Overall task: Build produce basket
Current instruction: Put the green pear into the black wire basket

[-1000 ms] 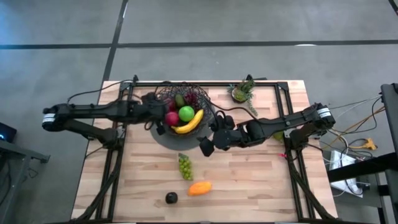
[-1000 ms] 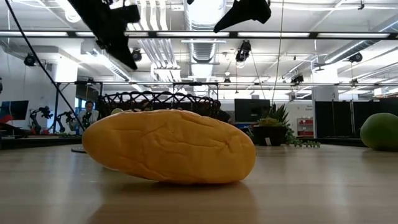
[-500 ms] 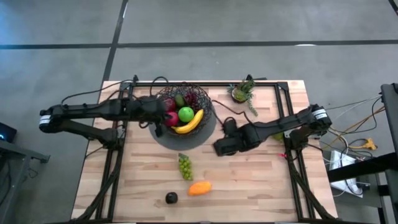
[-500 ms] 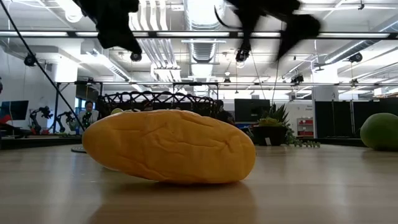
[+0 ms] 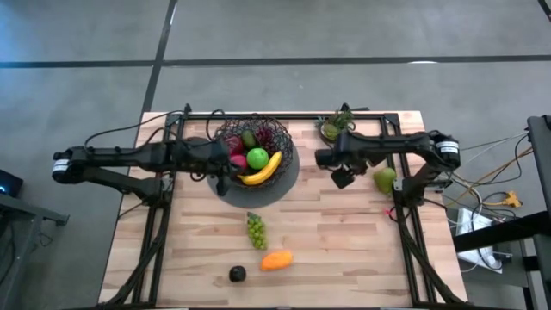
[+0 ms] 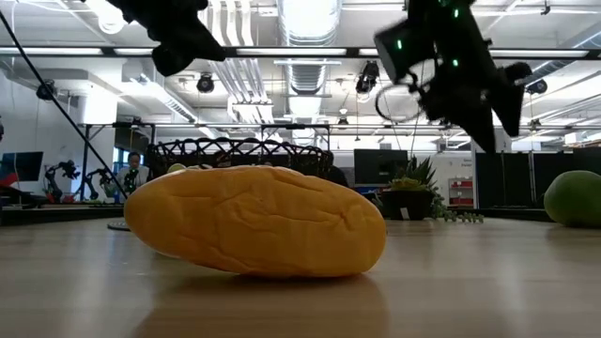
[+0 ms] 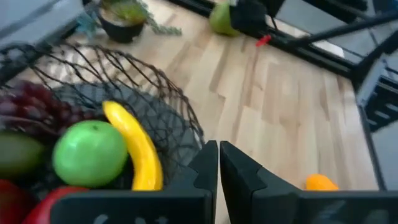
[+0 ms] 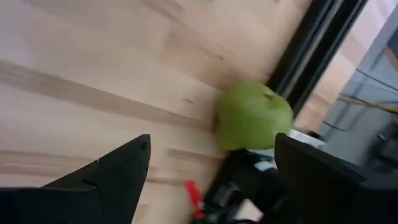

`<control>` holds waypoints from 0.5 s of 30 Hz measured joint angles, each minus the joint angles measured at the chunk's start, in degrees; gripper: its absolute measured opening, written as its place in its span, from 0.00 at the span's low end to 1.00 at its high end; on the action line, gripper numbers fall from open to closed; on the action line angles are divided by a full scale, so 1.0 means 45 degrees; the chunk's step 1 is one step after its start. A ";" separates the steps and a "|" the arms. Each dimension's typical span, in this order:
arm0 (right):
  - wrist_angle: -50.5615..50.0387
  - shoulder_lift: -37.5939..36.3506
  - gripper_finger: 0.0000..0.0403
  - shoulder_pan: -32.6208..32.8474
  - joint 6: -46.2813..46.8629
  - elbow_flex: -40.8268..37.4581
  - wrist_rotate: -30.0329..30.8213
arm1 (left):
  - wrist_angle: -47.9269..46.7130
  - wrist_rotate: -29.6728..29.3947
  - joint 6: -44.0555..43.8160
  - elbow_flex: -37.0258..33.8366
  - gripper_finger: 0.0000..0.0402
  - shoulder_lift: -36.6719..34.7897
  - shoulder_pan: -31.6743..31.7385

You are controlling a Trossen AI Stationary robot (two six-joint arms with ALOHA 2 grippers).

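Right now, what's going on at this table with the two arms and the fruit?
The robot is filling the wire basket, which already holds a banana, a green apple and other fruit. The left hand, shut and empty, sits at the basket's edge. The right hand, open and empty, faces a green pear near the table's right edge. Green grapes, an orange fruit and a dark avocado lie on the table.

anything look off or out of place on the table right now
Nothing is spilled or damaged. The basket sits upright, part-filled. The green pear lies oddly far out at the table's right edge against the frame. Green grapes, the orange fruit and the avocado lie loose on the table.
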 joint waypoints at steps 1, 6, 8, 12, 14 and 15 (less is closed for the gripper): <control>-0.0007 0.0000 0.80 -0.0321 -0.0471 -0.0292 -0.0070 | -0.0007 0.0104 -0.0010 -0.0053 0.00 0.0004 -0.0027; 0.0005 0.0059 0.80 -0.1464 -0.2193 -0.1404 0.0096 | -0.0003 0.0183 -0.0017 -0.0190 0.00 0.0017 -0.0228; 0.0163 0.0063 0.80 -0.1771 -0.2708 -0.1954 0.0168 | 0.0009 0.0183 -0.0001 -0.0192 0.00 0.0012 -0.0252; 0.0652 0.0078 0.80 -0.2169 -0.3930 -0.3198 -0.0010 | 0.0011 0.0183 0.0026 -0.0189 0.00 0.0017 -0.0252; 0.0964 0.0078 0.80 -0.2217 -0.4446 -0.3784 -0.0031 | 0.0011 0.0183 0.0022 -0.0194 0.00 0.0016 -0.0252; 0.1113 0.0078 0.80 -0.2213 -0.4599 -0.4038 -0.0030 | 0.0008 0.0183 0.0021 -0.0194 0.00 0.0017 -0.0252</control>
